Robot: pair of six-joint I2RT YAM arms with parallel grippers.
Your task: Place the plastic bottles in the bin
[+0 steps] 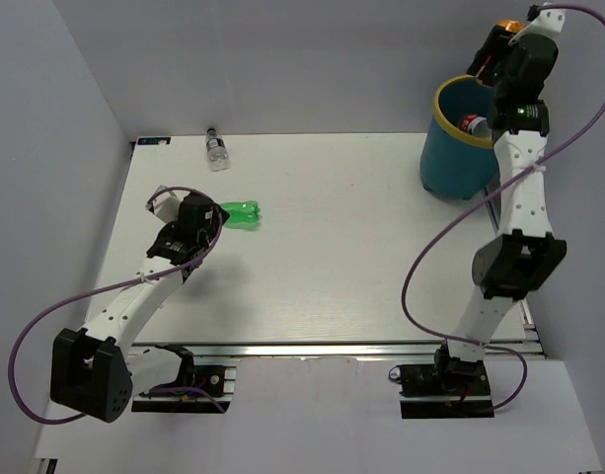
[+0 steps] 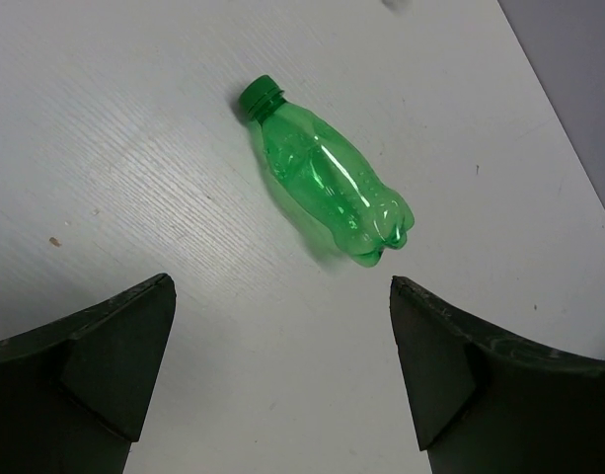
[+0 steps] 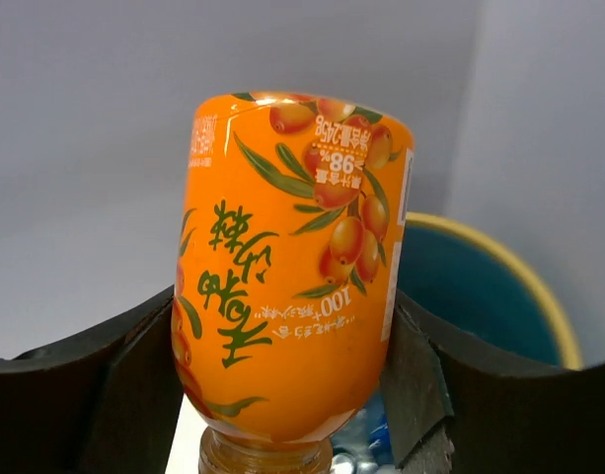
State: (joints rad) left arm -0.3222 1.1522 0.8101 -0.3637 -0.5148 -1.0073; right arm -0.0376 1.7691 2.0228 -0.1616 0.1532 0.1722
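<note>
A green bottle (image 2: 327, 183) lies on its side on the white table, cap pointing away, just beyond my left gripper (image 2: 282, 296), which stands open with only bare table between its fingers. From above, the green bottle (image 1: 241, 213) sits right of the left gripper (image 1: 215, 219). A clear dark-capped bottle (image 1: 216, 150) lies near the back edge. My right gripper (image 3: 287, 321) is shut on an orange bottle (image 3: 292, 267), held cap-down above the teal bin (image 3: 499, 286). From above, the right gripper (image 1: 499, 44) hovers over the back rim of the bin (image 1: 450, 148); a red-labelled bottle (image 1: 472, 124) lies inside.
Grey walls enclose the table on the left, back and right. The bin stands in the far right corner. More bottles show dimly at the bin's bottom in the right wrist view.
</note>
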